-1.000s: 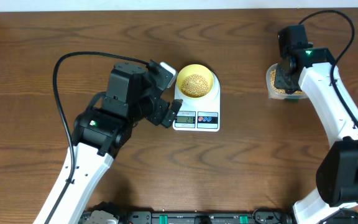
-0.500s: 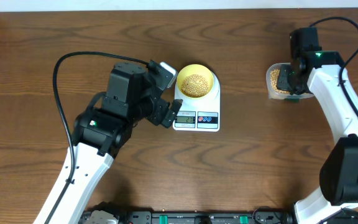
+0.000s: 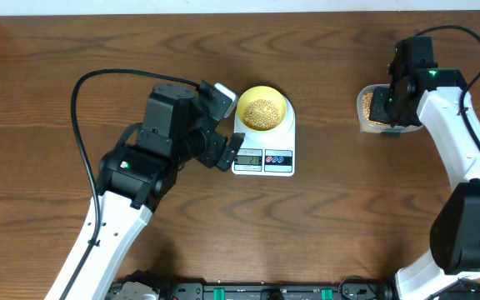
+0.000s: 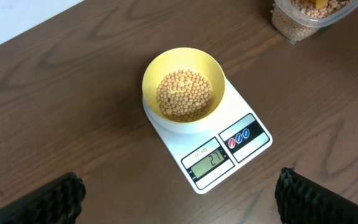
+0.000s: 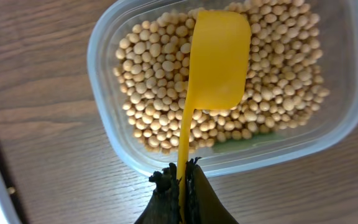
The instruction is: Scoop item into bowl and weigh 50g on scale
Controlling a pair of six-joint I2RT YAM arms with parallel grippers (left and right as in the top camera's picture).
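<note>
The pale yellow-green bowl (image 3: pixel 262 108) (image 4: pixel 183 87) stands on the white scale (image 3: pixel 263 152) (image 4: pixel 219 149) and holds tan beans (image 4: pixel 184 94). The scale's display (image 4: pixel 207 163) is lit. My left gripper (image 4: pixel 179 199) is open and empty, just left of the scale's front. My right gripper (image 5: pixel 180 183) is shut on the handle of a yellow scoop (image 5: pixel 211 68). The scoop's head lies turned face down over the beans (image 5: pixel 160 81) in the clear tub (image 3: pixel 373 108) (image 5: pixel 104 93) at the right.
The clear tub also shows at the top right of the left wrist view (image 4: pixel 309 15). The brown wood table (image 3: pixel 332 217) runs on around the scale. A black cable (image 3: pixel 90 83) arcs over the left arm.
My right gripper with the scoop has shifted slightly over the tub. The left arm, bowl and scale have not moved.
</note>
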